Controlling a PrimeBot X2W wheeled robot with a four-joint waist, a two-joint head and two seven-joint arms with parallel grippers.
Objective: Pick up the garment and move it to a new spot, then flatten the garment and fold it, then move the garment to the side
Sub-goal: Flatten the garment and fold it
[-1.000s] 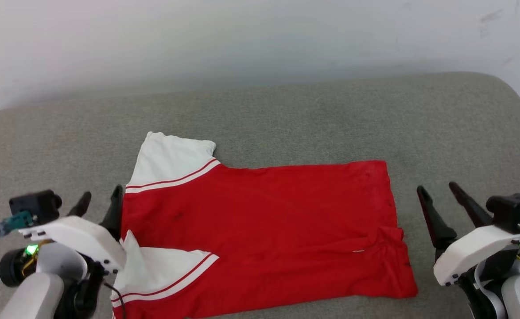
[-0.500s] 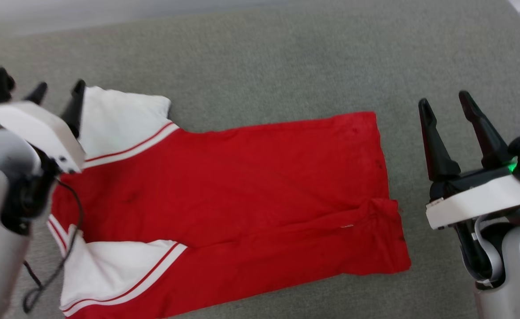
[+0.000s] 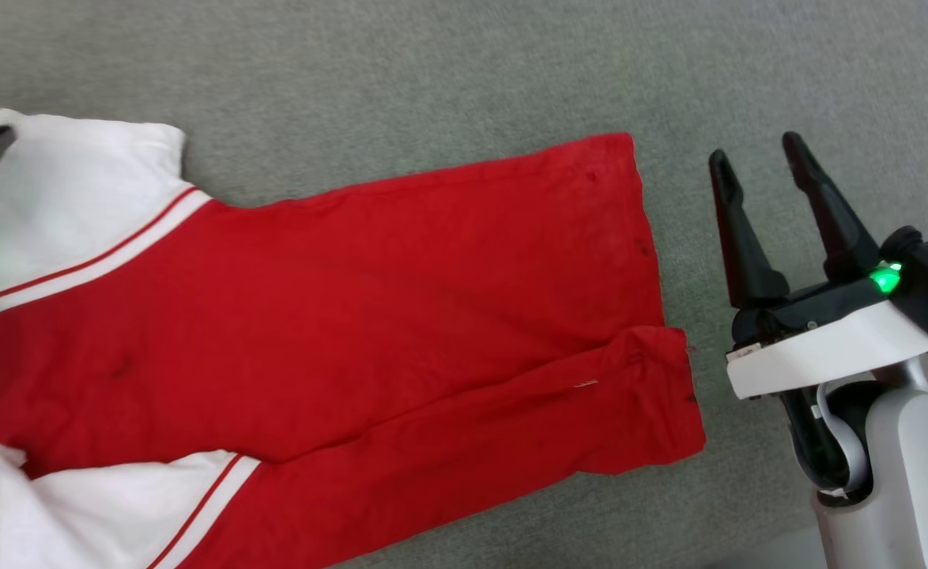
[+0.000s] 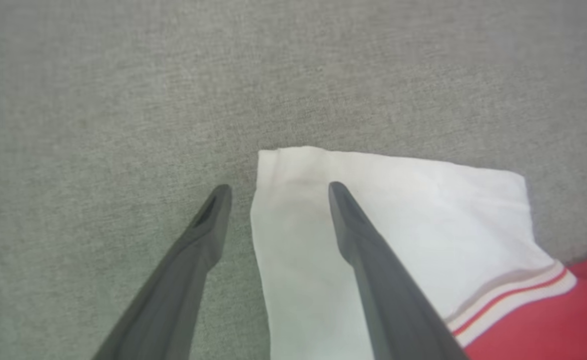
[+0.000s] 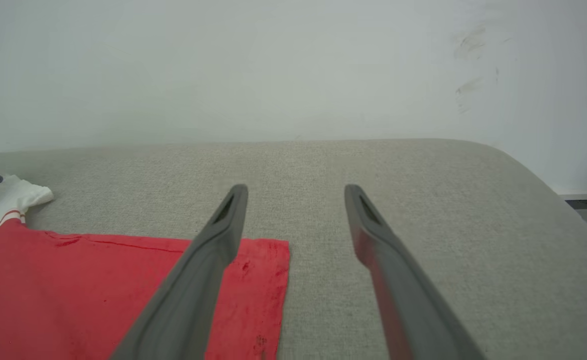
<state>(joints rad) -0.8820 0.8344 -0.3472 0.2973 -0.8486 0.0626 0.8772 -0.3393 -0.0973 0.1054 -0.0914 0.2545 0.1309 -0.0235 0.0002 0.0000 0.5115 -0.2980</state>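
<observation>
A red shirt lies spread on a grey bench, filling the left and centre of the head view. The right tool, wide and empty, hovers at right beside the hem. The left tool, also wide, spans a white sleeve edge. Thin, limp, probably light cloth: pinch corners.

No text, brand, number or sign can be read; the bright red thin-fabric T-shirt with white striped sleeves bears a tiny pale tag on its folded lower layer near the hem, too small to tell whether anything is printed on it.
</observation>
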